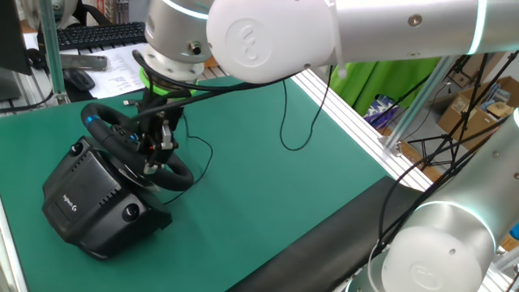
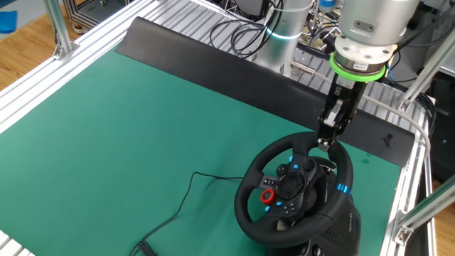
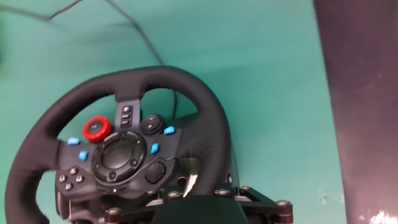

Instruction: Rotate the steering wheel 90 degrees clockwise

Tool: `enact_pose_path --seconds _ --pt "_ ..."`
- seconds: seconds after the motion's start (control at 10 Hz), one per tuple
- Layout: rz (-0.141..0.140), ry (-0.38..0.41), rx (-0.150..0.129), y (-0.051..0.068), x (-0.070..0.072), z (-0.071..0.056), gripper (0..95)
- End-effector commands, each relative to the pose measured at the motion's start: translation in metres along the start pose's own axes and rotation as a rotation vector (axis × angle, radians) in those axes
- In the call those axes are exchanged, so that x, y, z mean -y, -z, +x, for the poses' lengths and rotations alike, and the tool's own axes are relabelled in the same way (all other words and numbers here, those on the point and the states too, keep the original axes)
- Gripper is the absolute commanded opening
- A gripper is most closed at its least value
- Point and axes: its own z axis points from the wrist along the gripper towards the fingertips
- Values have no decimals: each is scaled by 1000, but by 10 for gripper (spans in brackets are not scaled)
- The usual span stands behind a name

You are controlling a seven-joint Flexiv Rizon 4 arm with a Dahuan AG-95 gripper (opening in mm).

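The steering wheel (image 1: 177,175) is a black rim on a bulky black base (image 1: 81,199), standing on the green mat at the left. Its blue stripe (image 2: 340,188) lies on the rim's right side in the other fixed view, and a red dial (image 2: 267,197) sits left of the hub. My gripper (image 2: 325,142) comes down from above on the rim's far upper part (image 2: 298,139), with the fingers closed around it. In the hand view the wheel's face shows in the lower part of the frame, with green mat above it; the fingertips themselves are hidden there.
A thin black cable (image 2: 192,185) trails over the mat from the wheel. A black strip (image 2: 213,60) borders the mat, with aluminium frame rails beyond. A black keyboard (image 1: 97,34) and a mouse (image 1: 79,79) lie off the mat at the back.
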Motion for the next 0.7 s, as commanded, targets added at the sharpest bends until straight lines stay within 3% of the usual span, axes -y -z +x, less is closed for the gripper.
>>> enact_pose_path --seconds 0.1,0.3,0.4,0.7 --pt "-76 169 -76 -1 0 1 0" --pt "-134 213 -67 -1 0 1 0" --pt "-163 147 -29 -1 0 1 0" --pt "-167 146 -37 -1 0 1 0"
